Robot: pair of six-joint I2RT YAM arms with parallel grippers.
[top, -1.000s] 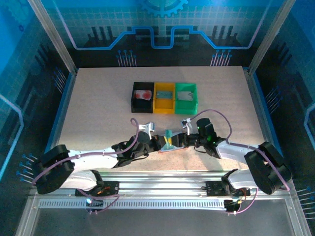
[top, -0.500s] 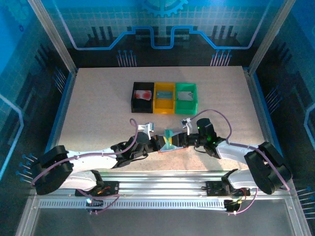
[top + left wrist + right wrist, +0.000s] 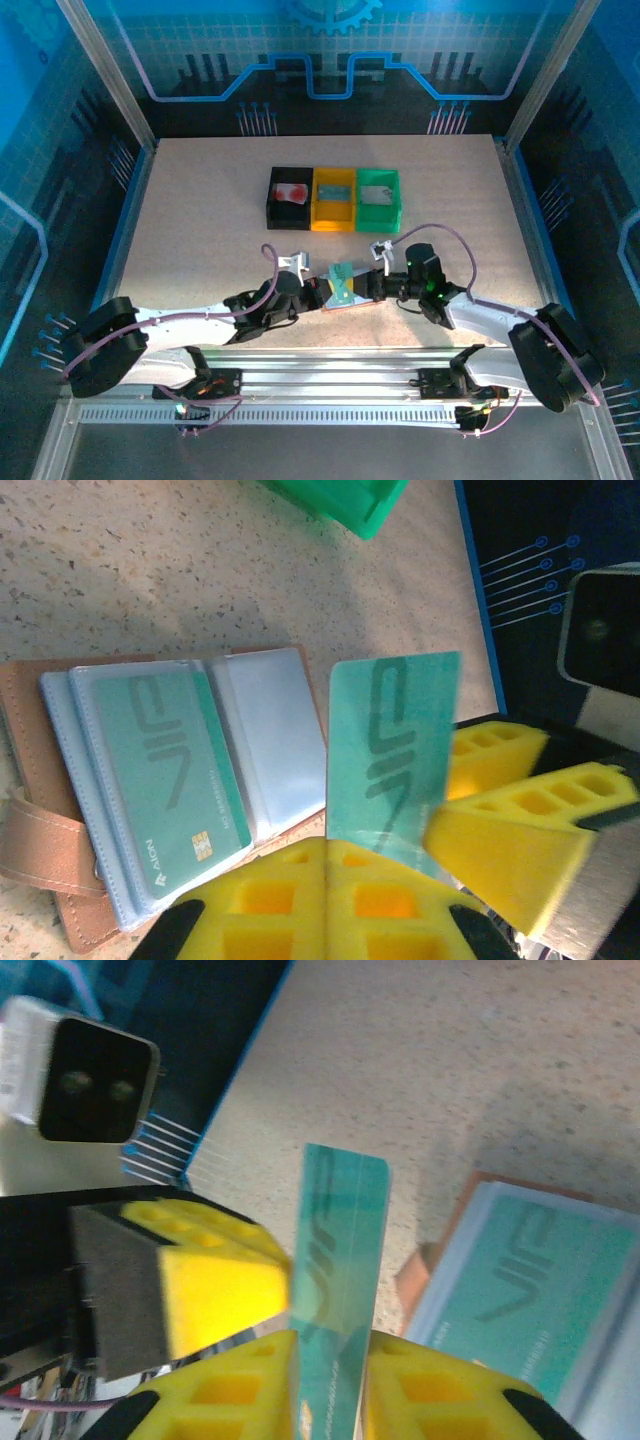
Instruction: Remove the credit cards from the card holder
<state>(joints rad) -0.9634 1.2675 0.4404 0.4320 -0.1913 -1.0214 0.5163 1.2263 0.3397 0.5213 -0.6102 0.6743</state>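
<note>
Yellow-padded left gripper (image 3: 325, 870), jaws pressed together, sits at the near edge of the salmon-pink card holder (image 3: 18, 730), which lies open with one teal card (image 3: 165, 770) sleeved. Just right, the right gripper (image 3: 330, 1345) is closing on a teal card (image 3: 340, 1230) the left one holds by its short end, its long axis pointing away from the fingers. The bins (image 3: 333, 222) lie well beyond, with nothing between.
</note>
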